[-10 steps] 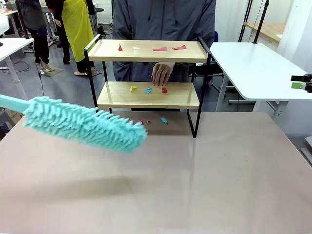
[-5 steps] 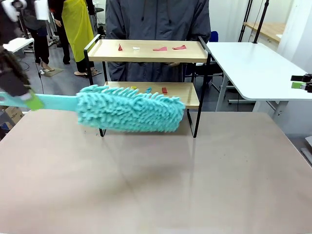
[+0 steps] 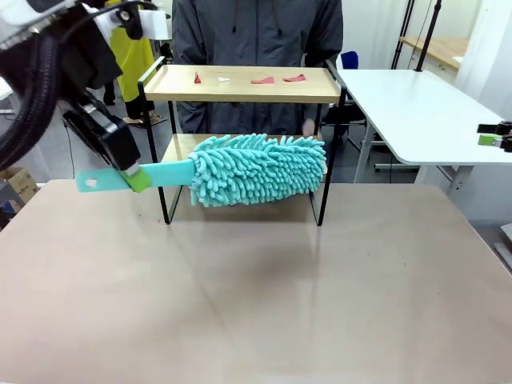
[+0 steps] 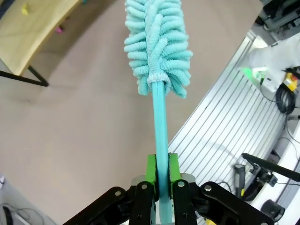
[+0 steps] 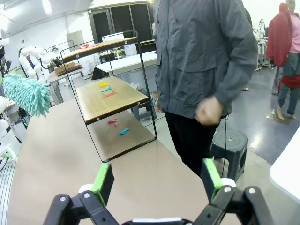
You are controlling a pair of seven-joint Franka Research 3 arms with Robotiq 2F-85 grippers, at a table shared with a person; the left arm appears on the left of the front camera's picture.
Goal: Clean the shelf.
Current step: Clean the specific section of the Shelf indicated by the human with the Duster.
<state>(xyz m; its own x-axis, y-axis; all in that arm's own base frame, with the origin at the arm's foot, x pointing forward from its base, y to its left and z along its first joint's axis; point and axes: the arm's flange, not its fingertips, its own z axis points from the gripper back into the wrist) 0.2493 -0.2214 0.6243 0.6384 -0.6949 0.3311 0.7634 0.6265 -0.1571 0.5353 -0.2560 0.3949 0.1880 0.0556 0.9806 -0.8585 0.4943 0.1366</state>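
The shelf [image 3: 244, 84] stands at the table's far side, with red, white and pink scraps [image 3: 262, 79] on its top board. My left gripper [image 3: 136, 178] is shut on the handle of a teal fluffy duster [image 3: 260, 168]. The duster's head lies level in front of the lower board and hides most of it. In the left wrist view the gripper [image 4: 161, 169] clamps the handle, and the duster head [image 4: 157, 42] points away beside the lower board [image 4: 33, 33]. My right gripper [image 5: 157, 183] is open and holds nothing, off to the shelf's [image 5: 110, 98] side, at the right edge [image 3: 494, 134].
A person in a grey jacket [image 3: 256, 32] stands behind the shelf, one hand [image 5: 208, 112] clenched at the waist. Small pink and teal scraps [image 5: 119, 126] lie on the table under the shelf. A white table [image 3: 416, 112] stands at the right.
The duster has swung from low at the front left up and right, to the front of the lower board. The person's hand has drawn back from that board.
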